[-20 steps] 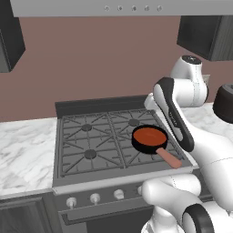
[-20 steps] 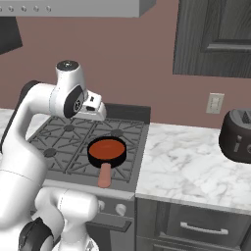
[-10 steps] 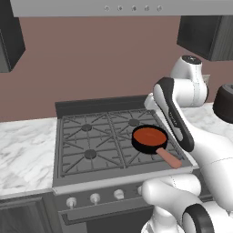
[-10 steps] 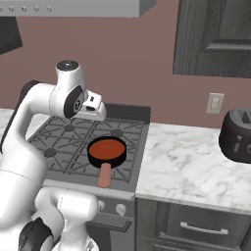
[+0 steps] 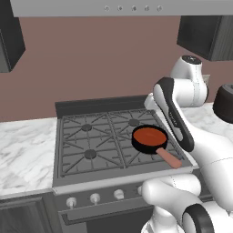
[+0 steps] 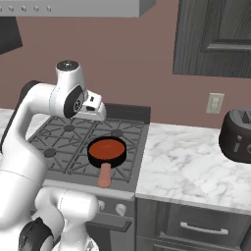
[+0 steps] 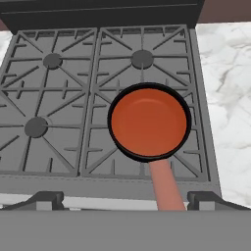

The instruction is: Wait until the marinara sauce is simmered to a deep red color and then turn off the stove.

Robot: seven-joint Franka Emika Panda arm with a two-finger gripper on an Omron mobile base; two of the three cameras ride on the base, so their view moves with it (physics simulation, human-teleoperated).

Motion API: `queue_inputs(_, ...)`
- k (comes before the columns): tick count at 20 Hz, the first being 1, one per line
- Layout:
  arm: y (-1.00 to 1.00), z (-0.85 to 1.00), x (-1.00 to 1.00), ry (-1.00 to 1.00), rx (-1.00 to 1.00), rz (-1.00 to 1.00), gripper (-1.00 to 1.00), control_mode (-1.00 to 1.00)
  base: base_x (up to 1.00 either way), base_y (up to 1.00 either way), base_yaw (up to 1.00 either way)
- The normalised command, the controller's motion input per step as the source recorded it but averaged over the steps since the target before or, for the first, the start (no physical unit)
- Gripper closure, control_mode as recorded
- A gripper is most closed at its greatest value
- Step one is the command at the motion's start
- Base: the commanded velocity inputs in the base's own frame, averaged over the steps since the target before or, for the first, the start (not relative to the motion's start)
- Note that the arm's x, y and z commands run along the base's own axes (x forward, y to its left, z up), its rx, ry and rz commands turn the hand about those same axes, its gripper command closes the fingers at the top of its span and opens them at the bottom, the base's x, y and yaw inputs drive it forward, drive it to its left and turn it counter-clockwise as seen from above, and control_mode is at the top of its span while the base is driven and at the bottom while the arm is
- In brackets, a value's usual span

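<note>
The marinara sauce [image 7: 149,120] sits below and ahead of the jaws, filling a black pan [image 7: 113,135] on the front right burner of the stove [image 7: 59,117]. Its colour reads orange-red, not yet deep red, so the waiting seems unfinished. The gripper [image 7: 125,201] hangs above the stove's front edge, jaws spread apart and grasping nothing. The knobs [image 5: 119,194] look untouched; turning 1 off remains.

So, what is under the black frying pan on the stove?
The frying pan sits on the stove's front right grate. The burner beneath is covered by the pan, so no flame can be seen.
</note>
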Motion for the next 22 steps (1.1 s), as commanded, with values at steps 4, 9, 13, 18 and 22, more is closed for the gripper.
queue_inputs(4,0.22,-0.03,0.0,0.0,-0.01,0.0,-1.0,-1.0,0.0,0.0,0.0)
queue_inputs(9,0.28,-0.01,0.0,-0.03,-0.01,0.0,-1.0,-1.0,0.0,0.0,0.0)
queue_inputs(13,0.28,0.0,0.0,-0.02,0.0,0.0,-1.0,-1.0,0.0,0.0,0.0)
queue_inputs(18,0.06,0.0,0.0,0.0,0.0,0.0,-1.0,-1.0,0.0,0.0,0.0)
queue_inputs(22,0.0,0.0,0.0,0.0,0.0,0.0,-1.0,-1.0,0.0,0.0,0.0)
